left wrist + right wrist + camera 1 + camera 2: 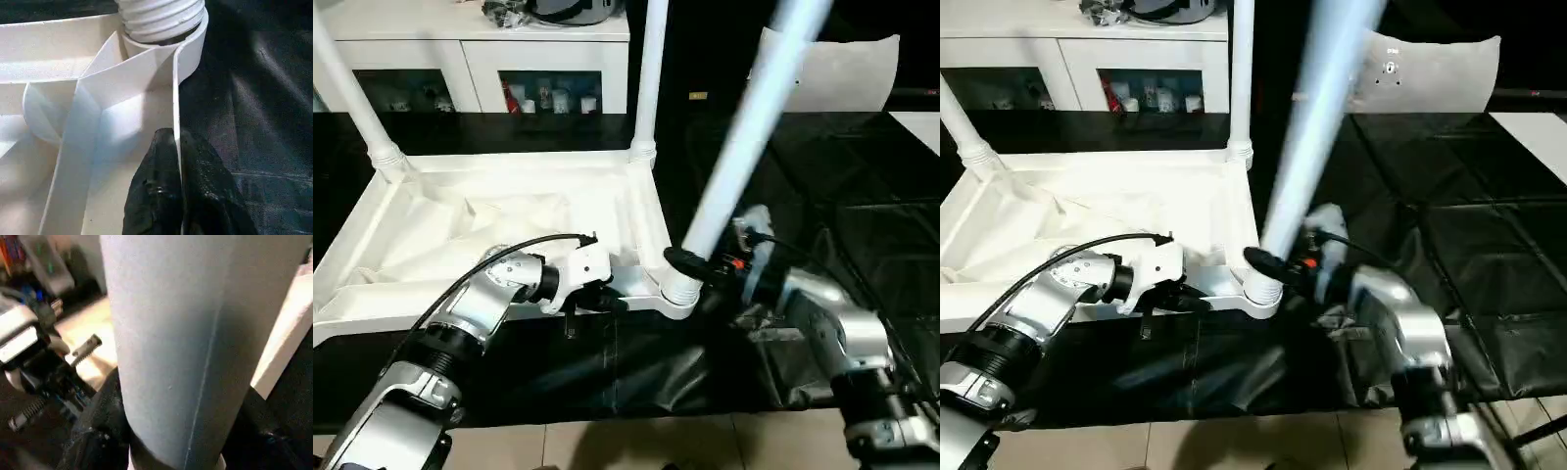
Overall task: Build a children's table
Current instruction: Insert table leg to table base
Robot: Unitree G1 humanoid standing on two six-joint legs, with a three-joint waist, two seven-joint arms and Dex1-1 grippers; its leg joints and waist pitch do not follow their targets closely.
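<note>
tabletop (509, 220) underside up on black sheet (862, 215), long axis 9-3 | your right gripper (697, 266) clamps leg (754, 127) in 5 o'clock socket, tilted toward 1 | left gripper (177, 196) pinches near rim | cabinet (470, 59) at 12

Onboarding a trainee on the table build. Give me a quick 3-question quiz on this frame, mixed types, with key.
1. True or false: the left gripper pinches the tabletop rim.
2. Which leg does the right gripper hold? A) far-left leg B) far-right leg C) near-right leg
3. Fill in: the near-right leg stands ____ in its socket, not upright.

Key
1. True; a finger sits on each side of the rim wall.
2. C, gripped low, just above the socket.
3. Tilted.
</note>
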